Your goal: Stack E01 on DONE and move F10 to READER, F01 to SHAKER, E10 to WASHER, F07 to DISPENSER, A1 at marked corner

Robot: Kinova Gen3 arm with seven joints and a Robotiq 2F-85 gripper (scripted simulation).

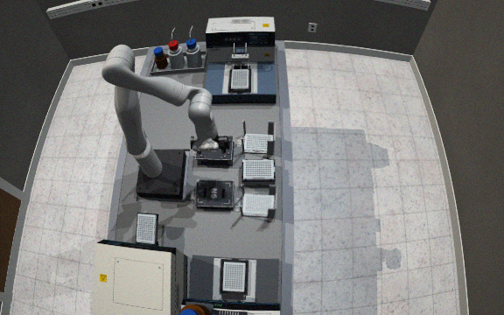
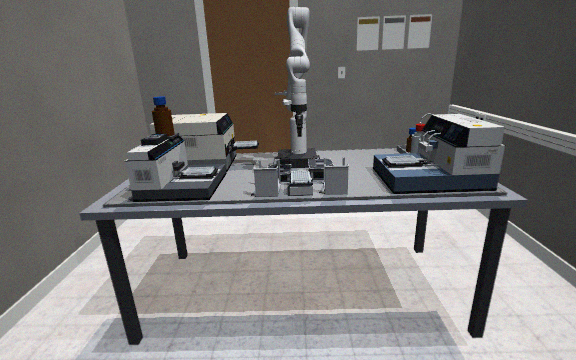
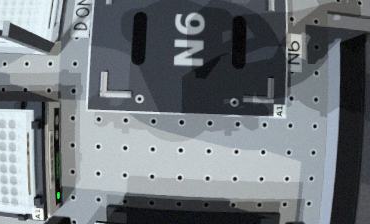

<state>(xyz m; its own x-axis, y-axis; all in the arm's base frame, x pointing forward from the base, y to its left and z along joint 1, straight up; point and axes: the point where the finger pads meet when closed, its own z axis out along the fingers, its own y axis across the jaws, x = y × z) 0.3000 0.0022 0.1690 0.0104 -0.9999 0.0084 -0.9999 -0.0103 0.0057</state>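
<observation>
The two-finger gripper (image 1: 217,144) on the white seven-joint arm (image 1: 122,101) stands fully spread and holds nothing. In the top view it hangs above the upper of two dark square nest plates at the middle of the deck; in the exterior view it points straight down (image 2: 298,131), well above the deck.

The wrist view looks down on the dark grey nest plate lettered N6 (image 3: 186,95), which carries two black slots and pale L-shaped corner locators. No plate lies on the part of it in view. Beside this nest, a white multi-well plate (image 3: 8,157) sits on a dark housing with a green lamp, and the corner of a second white well plate (image 3: 21,17) shows near a label reading "DON".

Relative to the N6 nest (image 1: 215,194) in the top view:
- A column of three white well plates (image 1: 258,170) lies just beside it on the outer side.
- A well plate (image 1: 240,80) sits on the blue-decked instrument, well apart.
- A well plate (image 1: 234,276) sits on the grey instrument, well apart on the opposite side.
- A well plate (image 1: 146,228) rests by the cream housing (image 1: 136,282).
</observation>
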